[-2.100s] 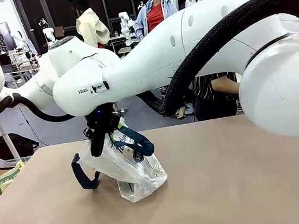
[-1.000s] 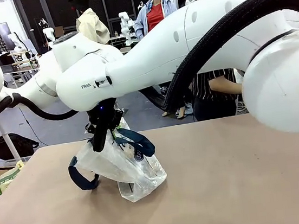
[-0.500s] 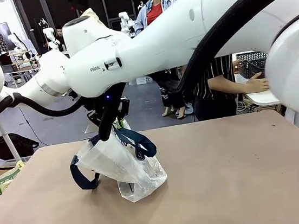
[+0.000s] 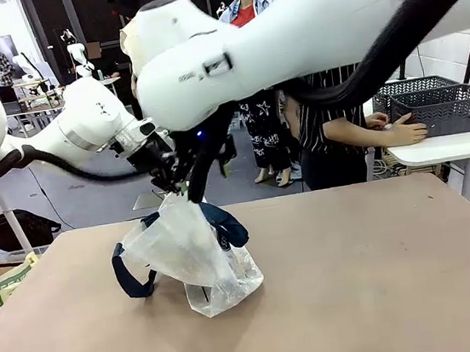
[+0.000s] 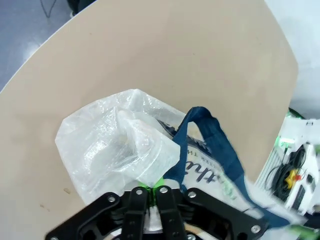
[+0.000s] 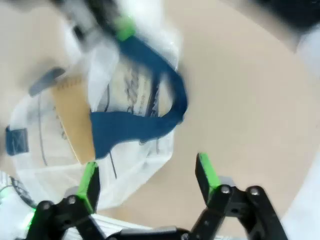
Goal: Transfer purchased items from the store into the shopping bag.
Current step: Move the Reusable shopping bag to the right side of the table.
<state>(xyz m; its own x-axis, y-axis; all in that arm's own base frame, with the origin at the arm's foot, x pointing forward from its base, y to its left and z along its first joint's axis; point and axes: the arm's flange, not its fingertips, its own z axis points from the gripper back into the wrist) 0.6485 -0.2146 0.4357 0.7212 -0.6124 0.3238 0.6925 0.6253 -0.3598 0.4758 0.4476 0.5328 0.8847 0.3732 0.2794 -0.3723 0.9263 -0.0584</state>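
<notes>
One crinkled translucent shopping bag (image 4: 189, 255), navy-handled, hangs pinched in the left gripper (image 5: 154, 190); right gripper (image 6: 147, 175) spread apart.

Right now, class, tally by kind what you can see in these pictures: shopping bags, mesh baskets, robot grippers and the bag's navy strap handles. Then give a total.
Shopping bag: 1
Mesh basket, on the white side table: 1
Robot grippers: 2, left gripper and right gripper
Navy strap handles: 2, one hanging at the bag's side, one raised at its top
Total: 6

Robot lab, other arms (image 4: 78, 53), tables (image 4: 35, 85)
</notes>
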